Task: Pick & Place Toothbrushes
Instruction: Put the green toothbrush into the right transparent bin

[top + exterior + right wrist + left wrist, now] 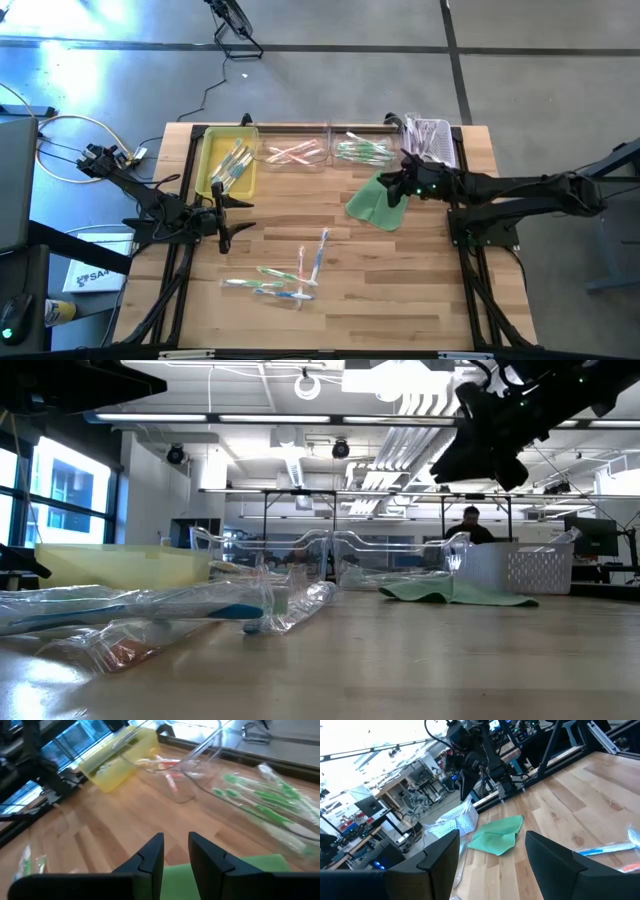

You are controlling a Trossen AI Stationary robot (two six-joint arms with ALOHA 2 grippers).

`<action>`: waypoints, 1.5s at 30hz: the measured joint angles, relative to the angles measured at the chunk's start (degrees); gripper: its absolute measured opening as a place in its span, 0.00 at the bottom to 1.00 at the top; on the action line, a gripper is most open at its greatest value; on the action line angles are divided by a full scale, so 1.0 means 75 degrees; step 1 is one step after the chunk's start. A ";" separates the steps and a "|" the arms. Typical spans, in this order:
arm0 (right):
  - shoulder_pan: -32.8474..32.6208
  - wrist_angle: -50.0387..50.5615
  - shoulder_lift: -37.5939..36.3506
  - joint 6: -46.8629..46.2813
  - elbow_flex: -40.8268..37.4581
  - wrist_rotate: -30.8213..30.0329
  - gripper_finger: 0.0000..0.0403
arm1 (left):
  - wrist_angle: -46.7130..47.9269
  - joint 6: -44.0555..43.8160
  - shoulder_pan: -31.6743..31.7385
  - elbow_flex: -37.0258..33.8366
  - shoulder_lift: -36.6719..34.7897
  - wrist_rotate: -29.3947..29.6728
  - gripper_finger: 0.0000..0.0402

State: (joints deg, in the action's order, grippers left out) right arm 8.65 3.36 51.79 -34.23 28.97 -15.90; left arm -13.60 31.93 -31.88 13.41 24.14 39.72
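Several wrapped toothbrushes (290,275) lie loose on the wooden table near its front middle; they also show close up in the low view (150,605). No gripper touches them. My left gripper (225,215) hovers open at the table's left, pointing level toward the right, its fingers wide apart (492,845) with nothing between them. My right gripper (392,192) hangs in the air over the flat green cloth (375,203) at the back right, tilted a little downward. Its fingers (176,847) stand a narrow gap apart, with nothing between them.
Along the far edge stand a yellow tray (228,162) with toothbrushes, a clear tray (295,152) with pink ones, a clear tray (362,150) with green ones and a white basket (432,140). A person (470,525) sits in the room beyond the table.
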 joint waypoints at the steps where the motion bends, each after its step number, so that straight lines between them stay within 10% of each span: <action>1: -0.0073 0.0000 0.0000 -0.0019 0.0000 0.0000 0.20 | -0.0001 -0.0053 0.0000 0.0000 0.0000 0.0000 0.55; 19: -0.2015 -0.2055 0.1104 0.1601 0.0000 0.1574 0.20 | -0.0845 -0.0523 0.0000 0.0000 0.0205 -0.0391 0.54; 30: -0.2803 -0.2836 0.2138 0.1807 0.0000 0.1152 0.20 | -0.0851 -0.1128 -0.0003 0.0022 0.1122 -0.1145 0.43; 45: -0.2821 -0.2856 0.2241 0.2204 0.0000 0.1107 0.20 | 0.1226 -0.1211 0.0000 0.2167 0.3694 -0.1425 0.33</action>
State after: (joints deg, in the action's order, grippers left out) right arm -12.51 -18.06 68.60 -17.69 28.97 -7.60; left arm -4.41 22.84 -31.88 29.66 51.84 29.04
